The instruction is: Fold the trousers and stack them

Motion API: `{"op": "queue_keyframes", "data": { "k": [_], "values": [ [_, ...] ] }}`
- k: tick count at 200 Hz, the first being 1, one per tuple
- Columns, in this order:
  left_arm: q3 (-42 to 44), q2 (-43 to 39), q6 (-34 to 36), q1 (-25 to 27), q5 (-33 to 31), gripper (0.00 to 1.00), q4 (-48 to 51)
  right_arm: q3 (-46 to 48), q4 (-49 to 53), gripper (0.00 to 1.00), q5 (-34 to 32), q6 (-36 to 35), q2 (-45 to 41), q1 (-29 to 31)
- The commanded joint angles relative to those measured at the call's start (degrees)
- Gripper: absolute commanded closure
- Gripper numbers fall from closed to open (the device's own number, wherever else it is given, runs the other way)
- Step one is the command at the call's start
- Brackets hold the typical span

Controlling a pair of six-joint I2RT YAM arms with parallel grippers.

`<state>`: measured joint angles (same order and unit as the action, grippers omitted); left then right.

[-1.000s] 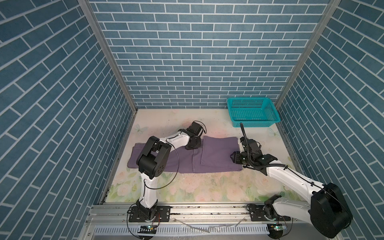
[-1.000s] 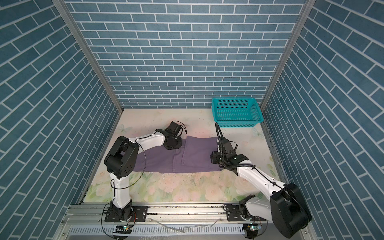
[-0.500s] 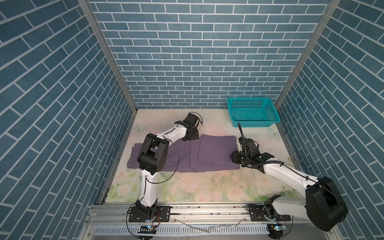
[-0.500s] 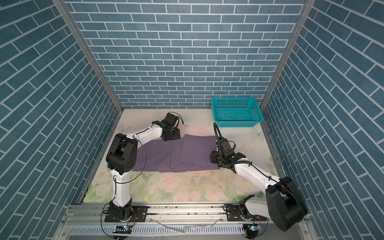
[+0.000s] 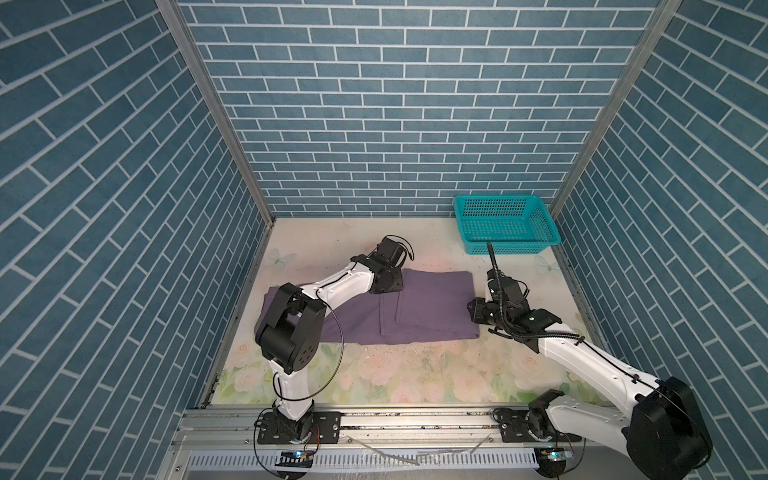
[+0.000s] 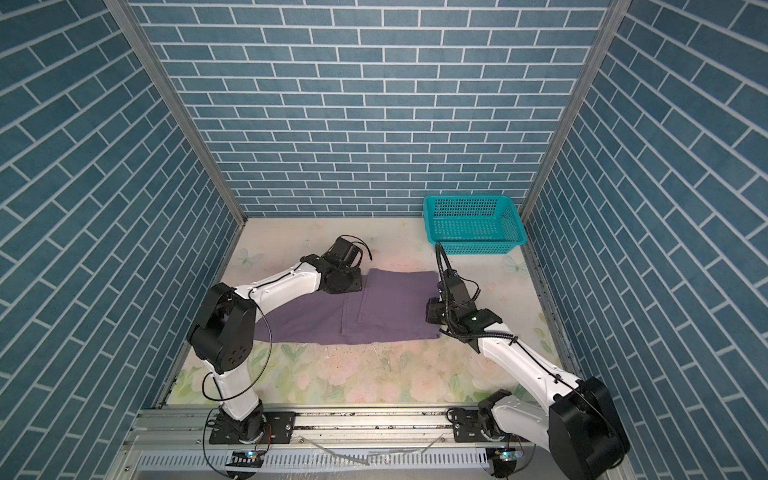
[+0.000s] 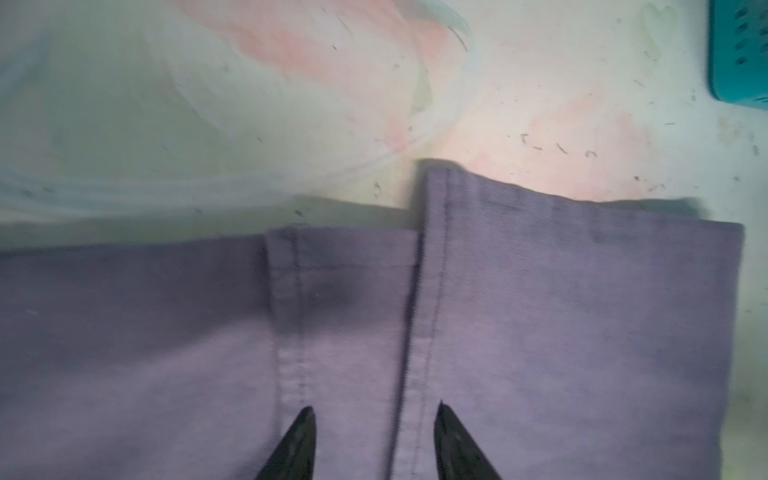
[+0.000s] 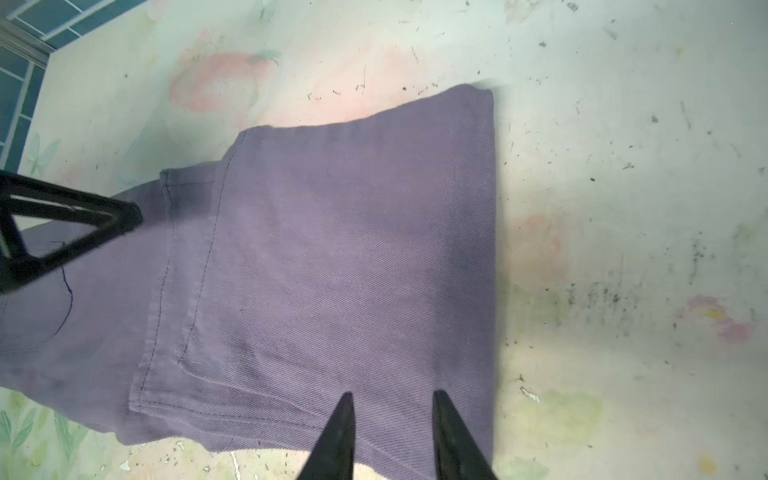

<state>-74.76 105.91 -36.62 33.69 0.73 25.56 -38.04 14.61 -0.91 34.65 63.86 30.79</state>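
The dusty-purple trousers [image 5: 419, 309] [image 6: 390, 309] lie flat across the middle of the table, their right part folded over double with a stitched hem [image 7: 434, 291] on top. My left gripper [image 7: 375, 408] hovers open over the cloth near its far edge [image 5: 388, 284], one finger on each side of that hem, holding nothing. My right gripper [image 8: 391, 394] [image 5: 473, 312] stands open with a narrow gap just over the trousers' right folded edge. A left finger [image 8: 70, 226] shows in the right wrist view.
A teal mesh basket [image 5: 511, 246] [image 6: 473, 248] [image 7: 739, 54] stands at the back right corner against the wall. Blue brick walls close in three sides. The floral table [image 5: 415, 374] lies bare in front of the trousers, and a metal rail [image 5: 415, 419] runs along the near edge.
My left gripper went from shut to open, pulled toward the back wall, then came back over the cloth's far edge. The right gripper narrowed a little and moved slightly up and to the right.
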Motion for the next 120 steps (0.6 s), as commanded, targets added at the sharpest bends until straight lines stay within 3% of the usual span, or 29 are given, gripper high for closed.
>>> {"op": "queue_keyframes", "data": {
  "k": [1, 81, 104, 120],
  "values": [
    [4.04, 2.06, -2.19, 0.22, 3.09, 0.51, -4.27, -1.94, 1.58, 0.68, -1.39, 0.37, -1.99, -0.46],
    [4.28, 6.66, -5.22, 1.83, 5.56, 0.57, -9.34, -0.45, 4.01, 0.68, -1.27, 1.14, -4.12, -1.0],
    [4.02, 6.74, -5.2, 2.27, 5.42, 0.64, -8.95, 0.83, 3.87, 0.67, -1.49, 1.52, -4.74, -0.99],
    [3.94, 6.68, -5.56, 2.3, 5.05, 0.77, -7.85, 0.87, 4.55, 0.66, -2.28, 1.72, -4.18, -1.08]
  ]
}}
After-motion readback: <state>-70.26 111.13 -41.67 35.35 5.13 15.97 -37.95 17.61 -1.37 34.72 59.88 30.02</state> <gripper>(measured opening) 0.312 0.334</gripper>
